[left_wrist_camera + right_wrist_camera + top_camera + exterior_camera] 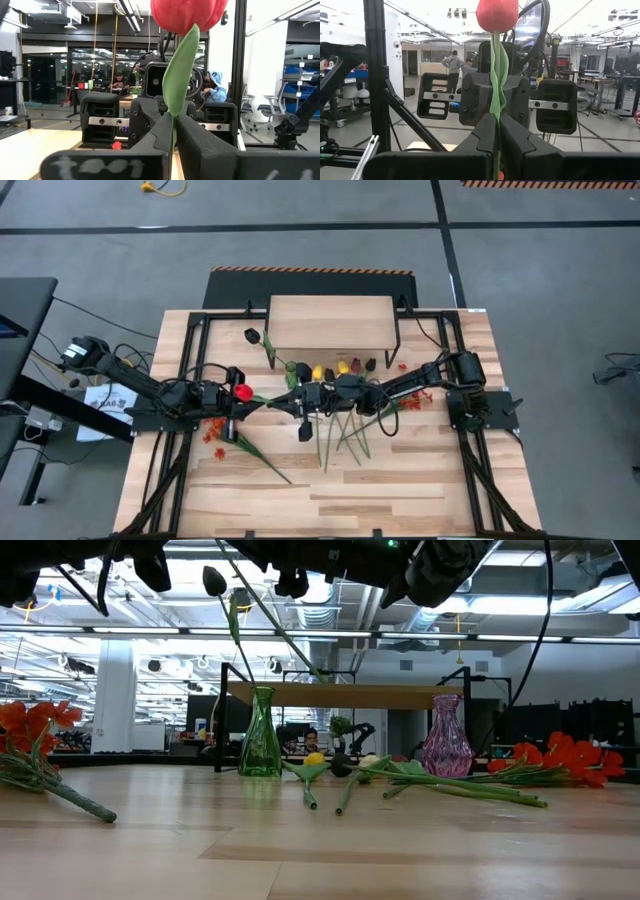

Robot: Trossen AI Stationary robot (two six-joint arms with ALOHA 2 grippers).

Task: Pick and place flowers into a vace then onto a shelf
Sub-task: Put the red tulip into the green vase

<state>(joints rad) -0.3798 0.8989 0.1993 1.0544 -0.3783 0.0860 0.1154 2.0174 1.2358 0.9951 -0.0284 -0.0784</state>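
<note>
Because both arms meet just in front of the shelf's (pixel 330 320) left end, this looks like a hand-over: the left end effector (pixel 173 130) and the right end effector (pixel 496 130) each clamp the red tulip's (pixel 187 12) stem, holding it clear above the tabletop (pixel 400 490).

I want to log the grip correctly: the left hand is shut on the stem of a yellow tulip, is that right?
Not quite. The left hand is shut on the stem of a red tulip, not a yellow one. The left wrist view shows the green stem pinched between its fingers, with the red bloom just beyond them.
</note>
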